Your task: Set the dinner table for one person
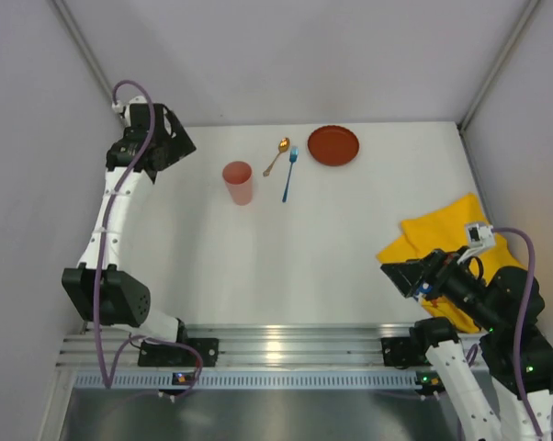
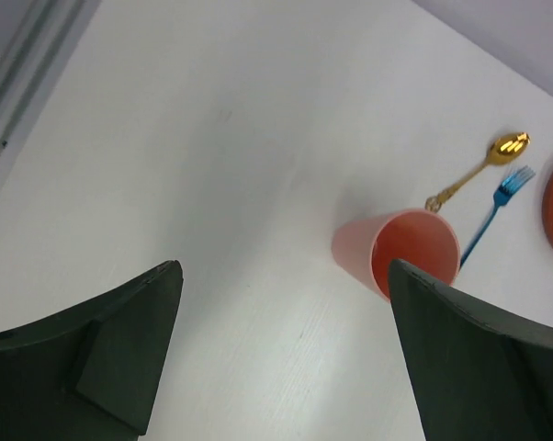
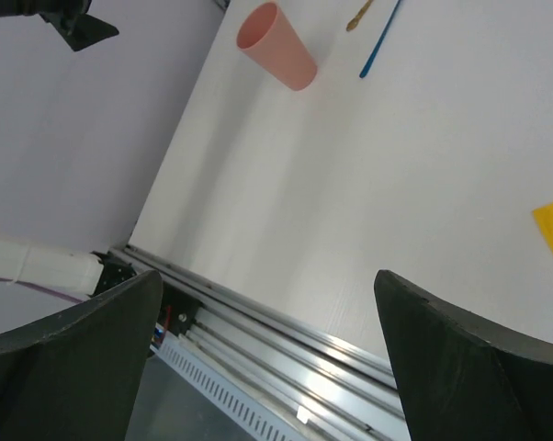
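**Place setting hardly begun; both claws empty**

On my far left, the left claw (image 1: pixel 178 147) hangs over the back corner of the worktop (image 1: pixel 286 276). Its fingers are spread wide and hold nothing. The worktop is the white surface filling the overhead view between the two arms, with its ribbed rail (image 1: pixel 276 347) along the near edge by the bases.

Just right of that claw stands the pink cup (image 1: pixel 238 182), upright. The left wrist view looks into its mouth and I see nothing inside. Next come the gold spoon (image 1: pixel 276 156) and the blue fork (image 1: pixel 289 173), lying just beside each other, then the red plate (image 1: pixel 332 145) near the back edge, bare.

Well apart, at the near right, lies the yellow cloth (image 1: pixel 442 234), partly hidden under the right arm. The right claw (image 1: pixel 398 276) hovers beside the cloth, fingers spread wide and empty.

My reading is that almost everything is left to do. The pieces sit bunched along the back, not laid out as a setting. The plate needs a place in front of the diner, the fork and spoon flanking it, the cup above, and the cloth brought in if it is to serve as a napkin.
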Controlling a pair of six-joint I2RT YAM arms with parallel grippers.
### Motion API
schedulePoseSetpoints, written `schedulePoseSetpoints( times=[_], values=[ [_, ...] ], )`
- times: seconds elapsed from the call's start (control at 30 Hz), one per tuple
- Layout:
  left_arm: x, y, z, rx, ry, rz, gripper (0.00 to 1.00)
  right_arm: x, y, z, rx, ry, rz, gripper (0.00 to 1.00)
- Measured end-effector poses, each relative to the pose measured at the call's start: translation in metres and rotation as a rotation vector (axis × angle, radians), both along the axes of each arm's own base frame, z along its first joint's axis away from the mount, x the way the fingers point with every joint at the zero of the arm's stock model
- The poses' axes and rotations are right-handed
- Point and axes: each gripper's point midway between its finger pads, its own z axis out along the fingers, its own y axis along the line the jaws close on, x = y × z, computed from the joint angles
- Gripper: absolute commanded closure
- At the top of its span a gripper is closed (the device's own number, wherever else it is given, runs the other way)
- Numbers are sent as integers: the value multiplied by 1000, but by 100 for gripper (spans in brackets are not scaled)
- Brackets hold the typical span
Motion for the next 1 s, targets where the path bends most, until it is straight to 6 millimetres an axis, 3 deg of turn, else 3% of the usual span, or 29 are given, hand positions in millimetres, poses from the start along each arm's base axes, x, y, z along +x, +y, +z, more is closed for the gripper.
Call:
schedulePoseSetpoints(
  times=[0.13,0.2,0.27,0.37,0.47,0.57,0.67,0.77,0.87,0.93,1.0],
  values=[
    [-8,-34,-15,-59,36,-113,1,2,-4,-2,-8,5,-25,0],
    [-9,-65,-14,-55,29,-191,1,2,-5,-5,-13,18,-35,0],
    [-12,-121,-8,-45,13,-320,1,1,-7,-8,-18,33,-44,0],
    [-21,-220,-2,-67,-18,-559,2,1,-12,-15,-31,64,-77,0],
    [-35,-306,-16,-66,1,-745,3,1,-18,-16,-41,74,-113,0],
    [-44,-376,-54,-45,60,-881,6,1,-22,-13,-46,68,-137,0],
    [-63,-433,-115,-48,180,-1014,7,-1,-26,-10,-47,73,-160,1],
    [-90,-464,-180,-49,321,-1105,7,-3,-31,-9,-44,88,-197,0],
    [-115,-490,-226,-81,431,-1190,7,-5,-37,-12,-41,115,-238,0],
    [-130,-502,-244,-109,484,-1239,7,-8,-41,-17,-40,136,-261,0],
    [-141,-517,-240,-156,486,-1290,7,-10,-43,-21,-41,164,-279,0]
  ],
)
